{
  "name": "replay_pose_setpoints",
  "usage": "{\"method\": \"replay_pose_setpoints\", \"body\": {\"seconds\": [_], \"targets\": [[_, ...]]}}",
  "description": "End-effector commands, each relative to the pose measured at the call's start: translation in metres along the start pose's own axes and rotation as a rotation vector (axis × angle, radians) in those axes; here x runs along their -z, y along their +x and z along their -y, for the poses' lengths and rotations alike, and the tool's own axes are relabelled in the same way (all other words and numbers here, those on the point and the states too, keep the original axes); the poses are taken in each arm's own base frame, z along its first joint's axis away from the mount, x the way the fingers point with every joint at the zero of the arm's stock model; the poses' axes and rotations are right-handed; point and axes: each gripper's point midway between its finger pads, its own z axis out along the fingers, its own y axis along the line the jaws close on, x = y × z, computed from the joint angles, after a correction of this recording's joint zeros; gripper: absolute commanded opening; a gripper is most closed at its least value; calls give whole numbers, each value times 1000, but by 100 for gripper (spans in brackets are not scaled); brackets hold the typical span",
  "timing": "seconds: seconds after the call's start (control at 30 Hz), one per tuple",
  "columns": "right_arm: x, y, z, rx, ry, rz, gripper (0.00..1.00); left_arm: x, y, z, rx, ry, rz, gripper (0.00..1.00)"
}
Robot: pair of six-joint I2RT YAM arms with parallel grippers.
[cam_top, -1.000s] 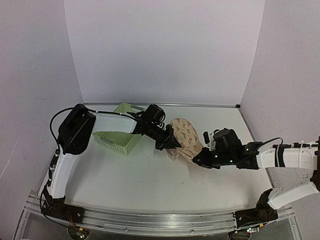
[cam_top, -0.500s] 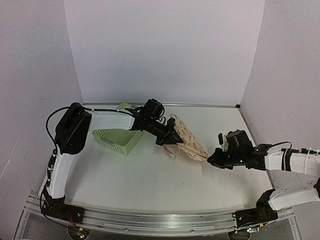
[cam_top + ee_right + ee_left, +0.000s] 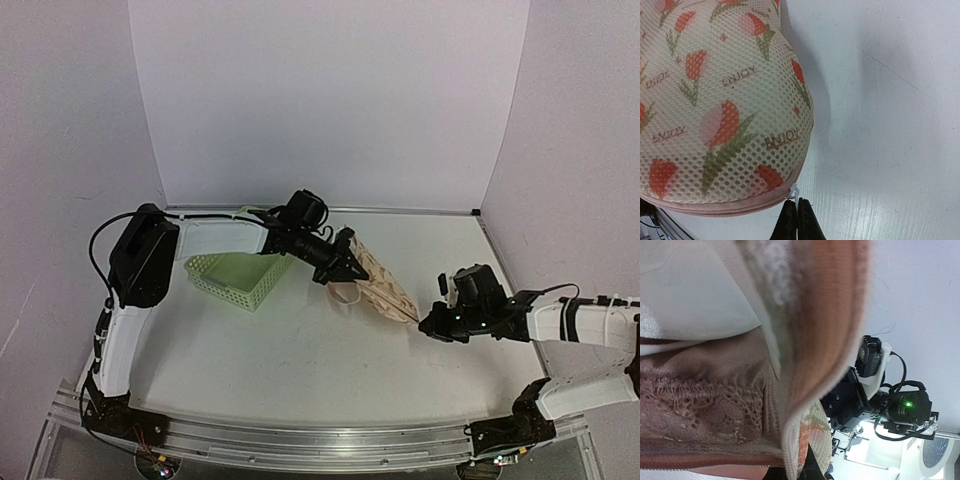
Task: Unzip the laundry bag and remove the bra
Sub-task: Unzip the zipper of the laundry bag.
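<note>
Left gripper [image 3: 343, 268] clamps laundry bag [image 3: 378, 285] at far-left end; right gripper [image 3: 795, 205] pinched shut on zipper pull [image 3: 795, 191] (near-right corner). Draw pull steadily round bag's edge, fabric taut, no jerking.

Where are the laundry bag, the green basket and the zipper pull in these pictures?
laundry bag [image 3: 725, 110], right wrist view, middle of its printed mesh side.
basket [image 3: 218, 287], top view, its near slotted wall.
zipper pull [image 3: 795, 192], right wrist view, white tab at the bag's lower seam.
</note>
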Motion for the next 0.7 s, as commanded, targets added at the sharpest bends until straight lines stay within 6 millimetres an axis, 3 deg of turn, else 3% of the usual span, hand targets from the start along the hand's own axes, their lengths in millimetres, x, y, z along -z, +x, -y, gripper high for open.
{"method": "replay_pose_setpoints", "body": {"seconds": [0.0,0.17,0.33,0.53,0.67], "targets": [[10,-2,-9,3,-71,27,0,15,-15,51,-128,118,1,0],[24,-3,-26,29,-143,58,0,12,-31,45,-121,106,12,0],[29,-2,-47,64,-180,75,0,8,-45,32,-102,96,15,8],[22,1,-63,82,-178,65,0,7,-53,15,-79,56,28,26],[16,-2,-70,82,-168,62,0,20,-59,-8,-65,-68,80,43]]}}
